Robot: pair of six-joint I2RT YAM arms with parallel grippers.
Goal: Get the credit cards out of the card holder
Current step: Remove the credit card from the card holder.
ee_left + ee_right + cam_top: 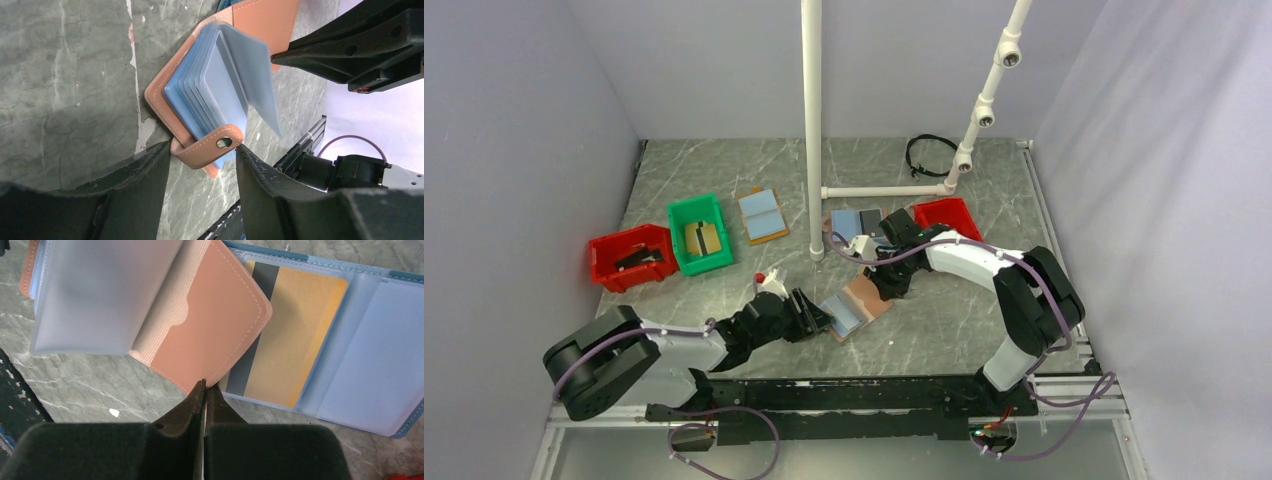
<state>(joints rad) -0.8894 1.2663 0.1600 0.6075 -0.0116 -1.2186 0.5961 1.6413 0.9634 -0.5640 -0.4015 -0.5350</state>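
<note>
Both grippers crowd the card holder (pixel 856 305): left gripper (pixel 202 155) spread around its snap tab, right gripper (pixel 204 390) pinched together at its edge.

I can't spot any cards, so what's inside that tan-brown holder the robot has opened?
Inside the tan-brown leather card holder: a stack of light blue plastic sleeves, apparently empty. Whether deeper sleeves hide cards cannot be seen.

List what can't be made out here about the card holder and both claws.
- Left wrist: what the card holder contains; its frosted blue sleeves overlap.
- Right wrist: the lifted sleeve is blurred, near the lens.
- Right wrist: whether the right claw, shut, pinches the tan cover; its own fingers hide the contact.
- Top external: the left claw is too small to judge its contact.
</note>
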